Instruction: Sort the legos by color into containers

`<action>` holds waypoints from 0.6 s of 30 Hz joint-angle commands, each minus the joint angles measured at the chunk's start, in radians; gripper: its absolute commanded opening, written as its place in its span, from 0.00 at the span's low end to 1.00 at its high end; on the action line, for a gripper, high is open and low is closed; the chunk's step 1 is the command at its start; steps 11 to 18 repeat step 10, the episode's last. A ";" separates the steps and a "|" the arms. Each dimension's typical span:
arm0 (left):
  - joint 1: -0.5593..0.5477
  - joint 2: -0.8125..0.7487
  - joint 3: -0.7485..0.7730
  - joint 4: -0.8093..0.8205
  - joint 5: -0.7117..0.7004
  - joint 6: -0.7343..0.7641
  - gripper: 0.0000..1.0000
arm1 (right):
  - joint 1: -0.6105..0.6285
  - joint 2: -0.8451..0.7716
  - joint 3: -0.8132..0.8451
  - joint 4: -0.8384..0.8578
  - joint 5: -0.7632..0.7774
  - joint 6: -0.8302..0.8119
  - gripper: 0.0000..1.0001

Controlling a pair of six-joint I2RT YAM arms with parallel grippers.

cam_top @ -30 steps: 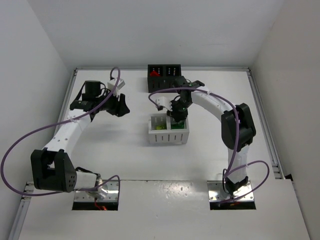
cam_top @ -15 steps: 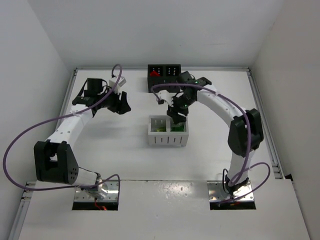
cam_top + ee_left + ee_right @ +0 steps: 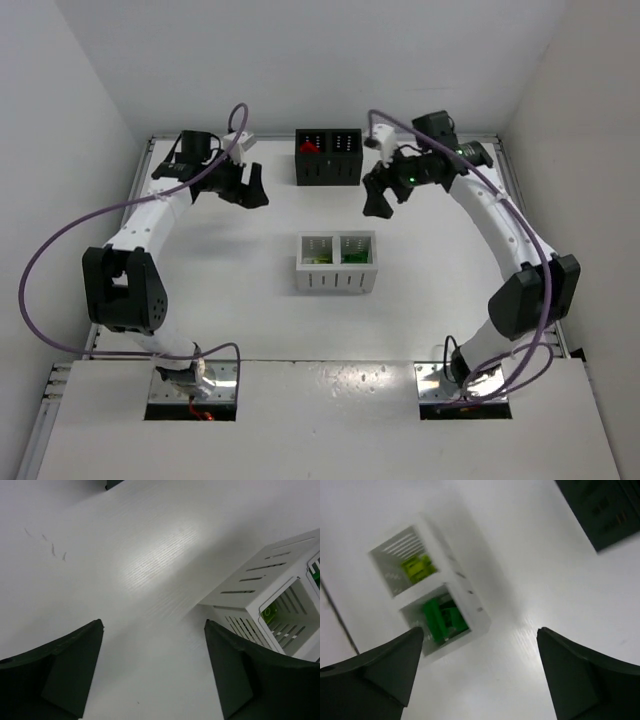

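Observation:
The white container (image 3: 337,279) stands mid-table with lime green legos (image 3: 320,255) in its left compartment and dark green legos (image 3: 352,257) in its right one. At the back stands the black container (image 3: 328,170), a red lego (image 3: 308,147) in its left compartment. My left gripper (image 3: 250,190) hovers open and empty at the back left, over bare table (image 3: 150,570). My right gripper (image 3: 378,200) hangs open and empty behind and right of the white container (image 3: 470,595). Its wrist view shows the lime legos (image 3: 417,567) and the dark green legos (image 3: 442,620).
White walls close the table on the left, back and right. A metal rail (image 3: 520,200) runs along the right edge. Purple cables (image 3: 60,250) loop off both arms. In the left wrist view the white container (image 3: 250,580) lies right of my fingers.
My right gripper left the white container's right compartment, rose toward the back right and opened. My left gripper swung further back and opened wider.

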 commanded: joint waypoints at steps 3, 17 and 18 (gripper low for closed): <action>-0.004 0.013 0.051 -0.105 0.001 0.036 0.96 | -0.233 -0.061 -0.251 0.173 0.070 0.347 1.00; -0.013 0.004 0.031 -0.091 -0.022 0.026 1.00 | -0.356 -0.082 -0.325 0.254 0.143 0.370 1.00; -0.013 0.004 0.031 -0.091 -0.022 0.026 1.00 | -0.356 -0.082 -0.325 0.254 0.143 0.370 1.00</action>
